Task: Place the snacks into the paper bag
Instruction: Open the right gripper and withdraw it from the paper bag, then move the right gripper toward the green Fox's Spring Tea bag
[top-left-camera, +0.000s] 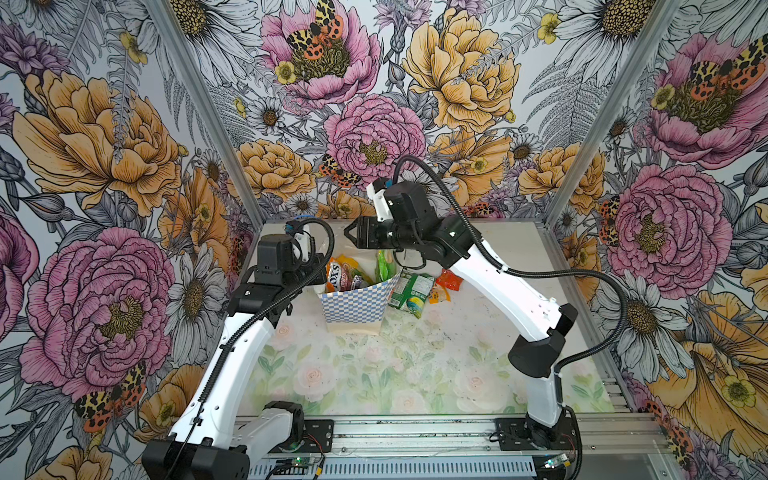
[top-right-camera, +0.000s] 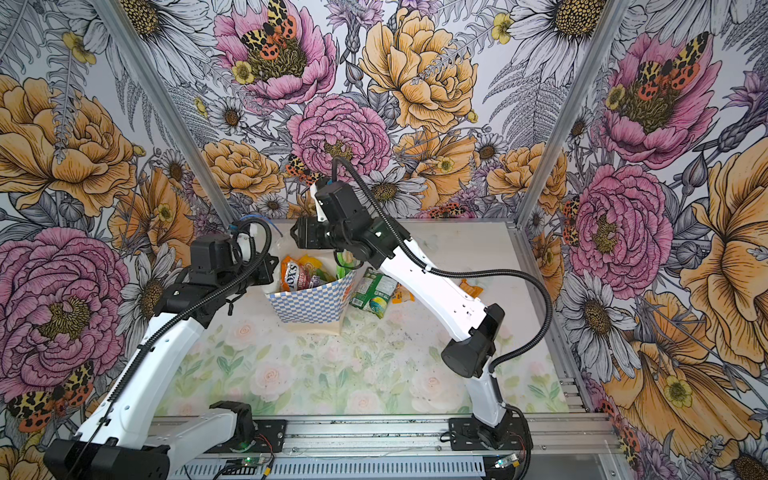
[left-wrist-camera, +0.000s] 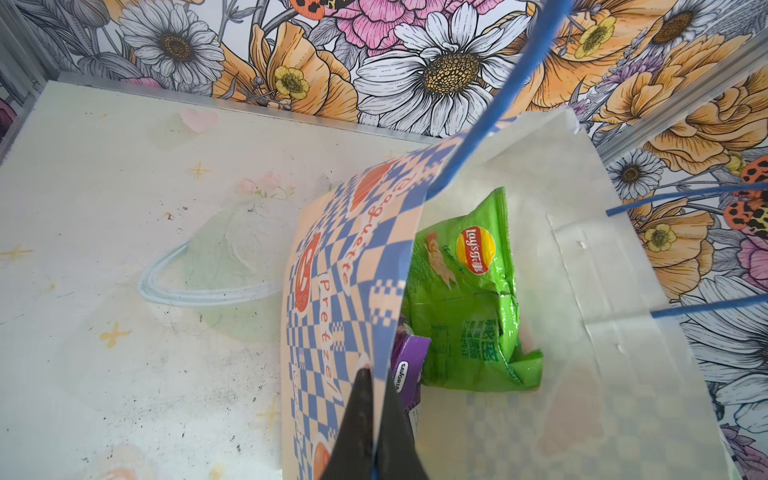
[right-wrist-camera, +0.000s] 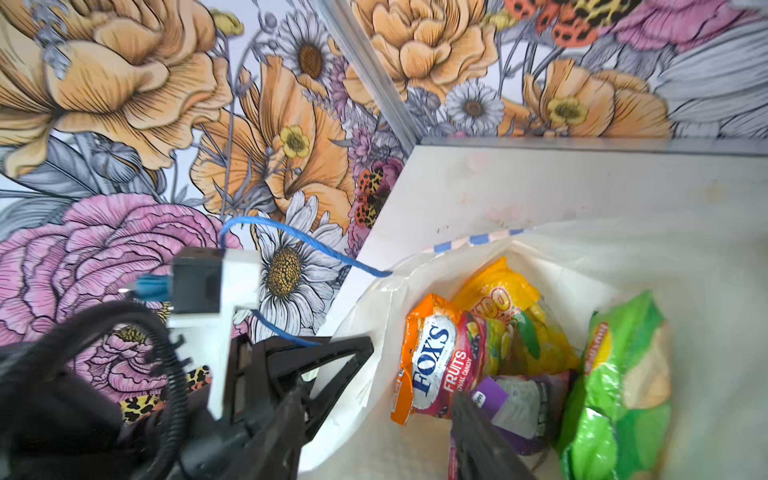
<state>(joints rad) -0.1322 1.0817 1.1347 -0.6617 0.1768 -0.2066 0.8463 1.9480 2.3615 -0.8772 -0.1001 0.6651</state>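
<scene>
Mid-load, several snacks (right-wrist-camera: 436, 365) bagged | left end effector (left-wrist-camera: 374, 399) pinches paper bag (top-left-camera: 353, 307) wall | right end effector (top-left-camera: 351, 237) spread, empty, over bag mouth | next: reach green-white pack (top-left-camera: 411, 293) beside bag on surface (top-left-camera: 415, 365)

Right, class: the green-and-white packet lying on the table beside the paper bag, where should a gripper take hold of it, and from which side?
Grip the green-and-white packet at its near end, coming down from above. It lies roughly flat, with the paper bag standing close along one long side and the orange sachets crowding the other. Only the near end looks free for fingers to straddle.
</scene>
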